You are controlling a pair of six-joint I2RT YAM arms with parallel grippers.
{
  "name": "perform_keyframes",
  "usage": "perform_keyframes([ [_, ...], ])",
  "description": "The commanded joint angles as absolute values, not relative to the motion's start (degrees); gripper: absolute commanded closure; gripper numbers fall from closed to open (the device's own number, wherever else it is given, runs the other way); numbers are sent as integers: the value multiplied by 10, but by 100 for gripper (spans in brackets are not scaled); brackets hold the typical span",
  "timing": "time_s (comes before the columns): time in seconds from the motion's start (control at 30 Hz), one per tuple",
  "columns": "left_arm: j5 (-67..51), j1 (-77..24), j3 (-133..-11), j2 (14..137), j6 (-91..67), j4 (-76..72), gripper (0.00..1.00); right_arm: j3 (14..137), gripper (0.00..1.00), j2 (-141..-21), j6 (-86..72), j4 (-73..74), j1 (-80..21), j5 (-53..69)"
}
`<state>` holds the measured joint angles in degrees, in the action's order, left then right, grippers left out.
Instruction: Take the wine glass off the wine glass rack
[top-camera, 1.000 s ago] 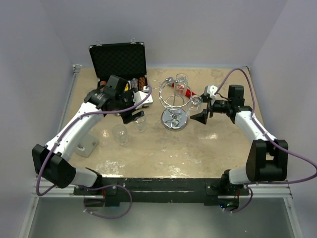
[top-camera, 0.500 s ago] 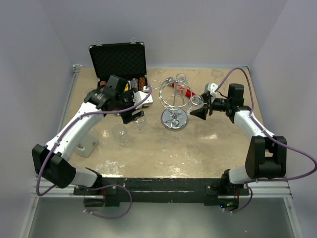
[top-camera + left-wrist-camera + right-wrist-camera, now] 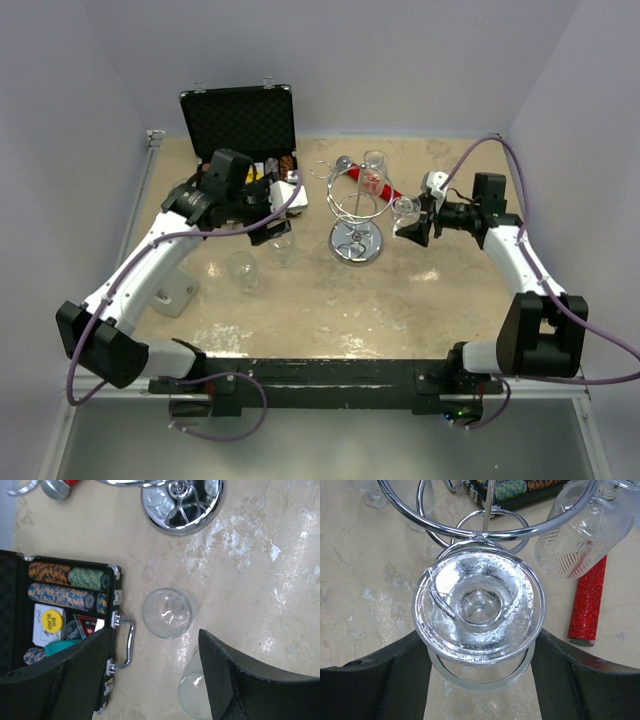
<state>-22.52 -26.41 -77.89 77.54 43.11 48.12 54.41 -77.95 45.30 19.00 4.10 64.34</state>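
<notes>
The chrome wine glass rack (image 3: 356,212) stands mid-table on its round mirrored base (image 3: 182,507). My right gripper (image 3: 413,228) is shut on a clear wine glass (image 3: 405,210), held upside down just right of the rack. In the right wrist view the gripper (image 3: 479,647) has the glass between its fingers, with the foot (image 3: 477,605) facing the camera right in front of a wire loop (image 3: 485,527). A second glass (image 3: 580,530) hangs on the rack. My left gripper (image 3: 268,232) is open and empty over the table, as the left wrist view (image 3: 152,640) also shows.
Two glasses (image 3: 167,612) (image 3: 197,695) stand on the table under the left gripper. An open black chip case (image 3: 240,125) sits at the back left, its handle (image 3: 127,642) near my left finger. A red glitter tube (image 3: 587,605) lies behind the rack.
My right gripper has moved to the right with the wine glass. My left arm has shifted slightly up.
</notes>
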Motion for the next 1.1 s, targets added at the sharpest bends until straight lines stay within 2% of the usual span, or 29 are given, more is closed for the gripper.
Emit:
perform_keyframes([
  [0.0, -269, -277, -801, 736, 455, 425, 23, 573, 59, -743, 465, 220, 45, 644],
  [0.33, -315, -320, -840, 743, 460, 355, 23, 549, 60, -687, 361, 171, 48, 643],
  [0.47, -302, -378, -871, 752, 482, 335, 23, 572, 60, -670, 368, 218, 50, 618],
  [0.6, -276, -441, -850, 748, 493, 233, 25, 603, 60, -650, 355, 282, 56, 585],
  [0.83, -266, -509, -752, 755, 554, 20, 31, 649, 61, -618, 248, 300, 57, 548],
  [1.07, -207, -564, -714, 822, 552, -206, 39, 719, 61, -633, 314, 431, 56, 561],
])
